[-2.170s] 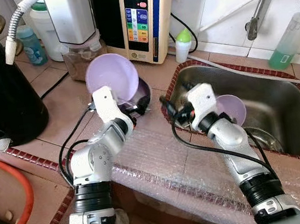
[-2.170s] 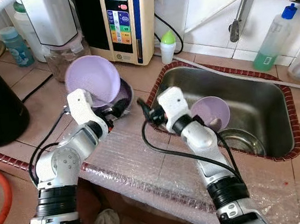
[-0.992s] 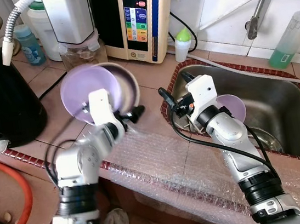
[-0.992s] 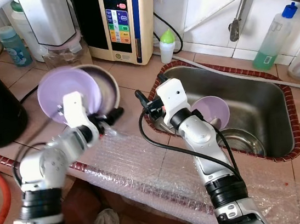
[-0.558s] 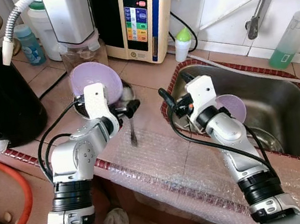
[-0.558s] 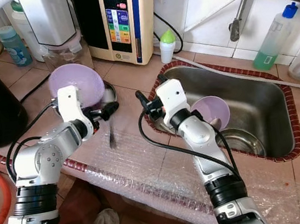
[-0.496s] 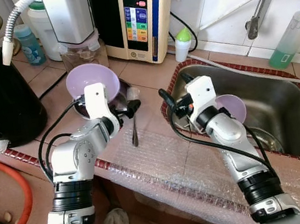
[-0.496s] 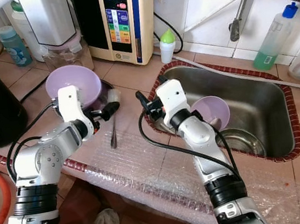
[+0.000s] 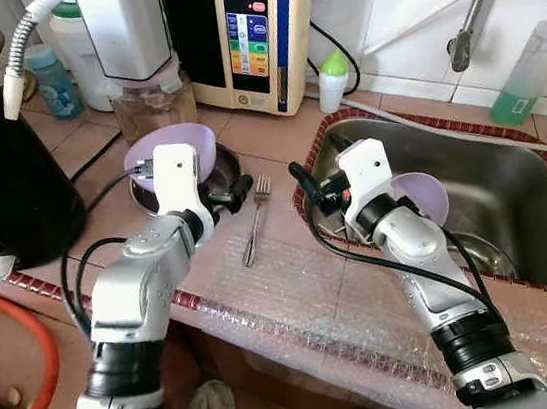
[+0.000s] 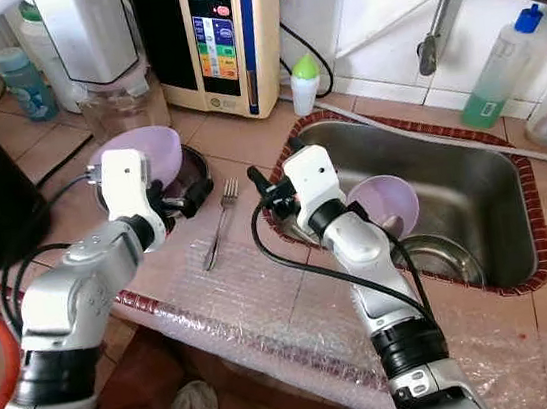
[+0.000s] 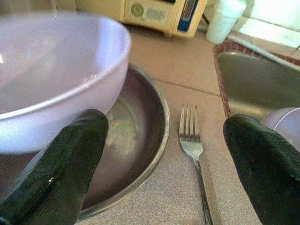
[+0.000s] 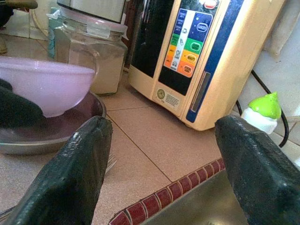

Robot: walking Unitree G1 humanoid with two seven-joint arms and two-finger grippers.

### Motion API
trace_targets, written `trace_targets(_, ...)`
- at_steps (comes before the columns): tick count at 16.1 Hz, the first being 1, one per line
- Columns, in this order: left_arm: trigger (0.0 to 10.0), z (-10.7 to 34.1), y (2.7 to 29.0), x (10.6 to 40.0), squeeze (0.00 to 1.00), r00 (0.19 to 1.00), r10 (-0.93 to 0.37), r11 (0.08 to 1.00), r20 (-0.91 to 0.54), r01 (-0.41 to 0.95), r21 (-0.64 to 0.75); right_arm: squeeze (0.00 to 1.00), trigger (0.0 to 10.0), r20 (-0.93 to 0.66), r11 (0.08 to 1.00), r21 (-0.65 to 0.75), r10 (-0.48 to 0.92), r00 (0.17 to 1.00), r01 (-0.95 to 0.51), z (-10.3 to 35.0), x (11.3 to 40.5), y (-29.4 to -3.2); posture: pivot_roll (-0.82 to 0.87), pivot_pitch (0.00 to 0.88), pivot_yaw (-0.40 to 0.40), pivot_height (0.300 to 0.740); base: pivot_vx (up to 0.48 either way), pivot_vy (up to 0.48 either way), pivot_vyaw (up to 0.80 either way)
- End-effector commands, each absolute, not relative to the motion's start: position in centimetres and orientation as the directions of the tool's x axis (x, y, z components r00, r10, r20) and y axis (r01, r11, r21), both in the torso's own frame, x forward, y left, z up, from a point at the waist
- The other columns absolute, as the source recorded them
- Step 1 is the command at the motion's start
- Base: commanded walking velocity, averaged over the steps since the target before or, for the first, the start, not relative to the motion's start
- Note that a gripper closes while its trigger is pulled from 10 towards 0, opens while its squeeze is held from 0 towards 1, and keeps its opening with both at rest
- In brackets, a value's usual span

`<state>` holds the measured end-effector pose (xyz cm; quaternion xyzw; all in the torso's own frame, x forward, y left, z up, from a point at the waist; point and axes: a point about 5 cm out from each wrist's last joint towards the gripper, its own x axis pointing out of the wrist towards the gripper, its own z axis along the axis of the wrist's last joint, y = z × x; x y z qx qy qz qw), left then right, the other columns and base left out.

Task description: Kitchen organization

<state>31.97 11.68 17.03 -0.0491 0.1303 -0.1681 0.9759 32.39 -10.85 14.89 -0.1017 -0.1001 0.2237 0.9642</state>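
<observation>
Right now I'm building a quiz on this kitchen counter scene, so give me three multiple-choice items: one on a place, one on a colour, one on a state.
1. Where does the fork lie?
A. In the sink
B. On the counter between the metal pan and the sink
C. Inside the purple bowl

2. What colour is the bowl sitting in the metal pan?
A. Purple
B. Green
C. Orange

3. How is the left gripper?
A. Shut on the fork
B. Shut on the bowl
C. Open, holding nothing

Answers:
1 B, it rests flat on the tiles beside the sink.
2 A, pale purple in every view.
3 C, its fingers stand wide apart.
</observation>
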Motion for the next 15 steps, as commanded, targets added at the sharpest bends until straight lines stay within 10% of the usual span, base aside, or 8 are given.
trace_targets(1,10.0,17.6,11.1,31.1,0.0,0.893,-0.39,0.92,-0.227,0.366,-0.14,0.0,10.0,0.142,0.881,-0.249,0.444,0.885,-0.402,14.9,32.6,-11.1,0.04,0.0,-0.006,0.74,0.0,0.0,0.0)
trace_targets(15,10.0,11.9,9.4,26.8,0.0,0.879,-0.383,0.923,-0.285,0.378,-0.075,0.0,10.0,0.133,0.945,-0.212,0.28,0.951,-0.249,13.5,30.8,-13.2,0.04,0.0,-0.038,0.74,0.0,0.0,0.0)
